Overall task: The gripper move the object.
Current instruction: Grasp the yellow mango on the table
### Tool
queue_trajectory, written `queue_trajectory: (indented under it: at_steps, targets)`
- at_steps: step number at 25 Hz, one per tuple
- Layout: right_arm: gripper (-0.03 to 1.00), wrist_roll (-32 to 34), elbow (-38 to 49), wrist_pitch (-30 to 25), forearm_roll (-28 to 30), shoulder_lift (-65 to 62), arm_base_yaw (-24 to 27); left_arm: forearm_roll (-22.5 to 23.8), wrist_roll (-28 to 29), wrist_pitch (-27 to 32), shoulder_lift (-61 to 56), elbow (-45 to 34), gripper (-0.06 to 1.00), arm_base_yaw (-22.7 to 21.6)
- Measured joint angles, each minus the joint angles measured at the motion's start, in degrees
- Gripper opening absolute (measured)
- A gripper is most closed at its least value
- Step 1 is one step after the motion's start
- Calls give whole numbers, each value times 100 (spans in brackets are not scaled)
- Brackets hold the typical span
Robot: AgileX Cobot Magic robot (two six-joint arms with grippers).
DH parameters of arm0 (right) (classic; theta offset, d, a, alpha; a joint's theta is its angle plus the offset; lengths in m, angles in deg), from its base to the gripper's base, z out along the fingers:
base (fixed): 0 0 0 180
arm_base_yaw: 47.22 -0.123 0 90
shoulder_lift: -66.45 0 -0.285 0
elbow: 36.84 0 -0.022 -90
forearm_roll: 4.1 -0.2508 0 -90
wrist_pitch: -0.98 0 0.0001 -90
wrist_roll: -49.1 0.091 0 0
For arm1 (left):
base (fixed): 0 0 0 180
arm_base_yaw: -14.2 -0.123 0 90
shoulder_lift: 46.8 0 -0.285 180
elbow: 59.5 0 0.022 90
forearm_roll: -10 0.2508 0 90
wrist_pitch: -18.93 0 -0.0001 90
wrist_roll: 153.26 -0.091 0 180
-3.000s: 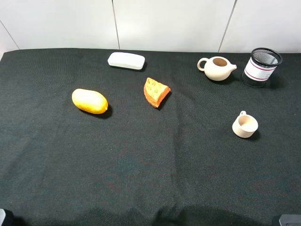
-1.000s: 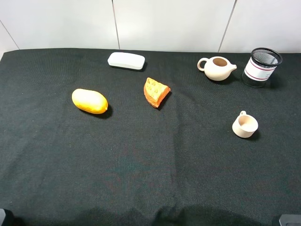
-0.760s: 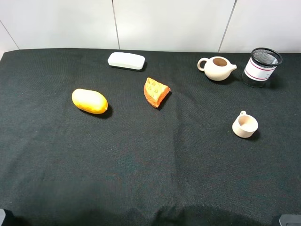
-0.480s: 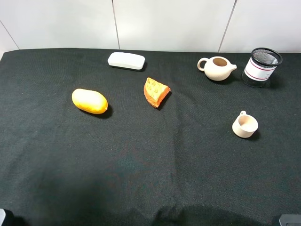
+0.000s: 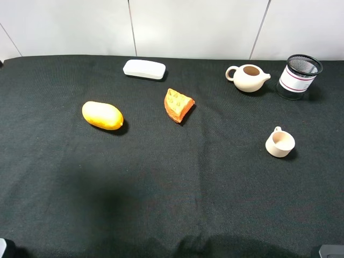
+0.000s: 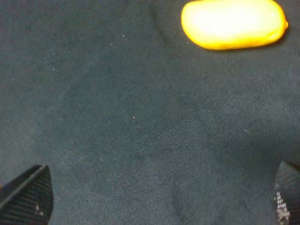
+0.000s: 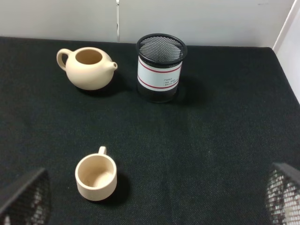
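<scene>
Your left gripper hangs above the desk, jaws wide apart and empty, likely to straddle the object lying free on the desk's left side.

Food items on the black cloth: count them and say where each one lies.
2. The yellow mango lies on the left of the cloth; the ridged orange wedge lies right of it, near the middle and slightly farther back. None appears hidden.
</scene>
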Motion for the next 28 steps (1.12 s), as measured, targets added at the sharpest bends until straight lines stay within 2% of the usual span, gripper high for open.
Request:
queue_trajectory:
  at_steps: [6, 19, 28]
  targets:
    - [69, 0, 0, 0, 0, 0, 0, -180, -588, 409, 783, 566, 99, 0]
    - [69, 0, 0, 0, 0, 0, 0, -335, -1696, 429, 2353, 1339, 99, 0]
    - [69, 0, 0, 0, 0, 0, 0, -329, -2152, 429, 3367, 1741, 99, 406]
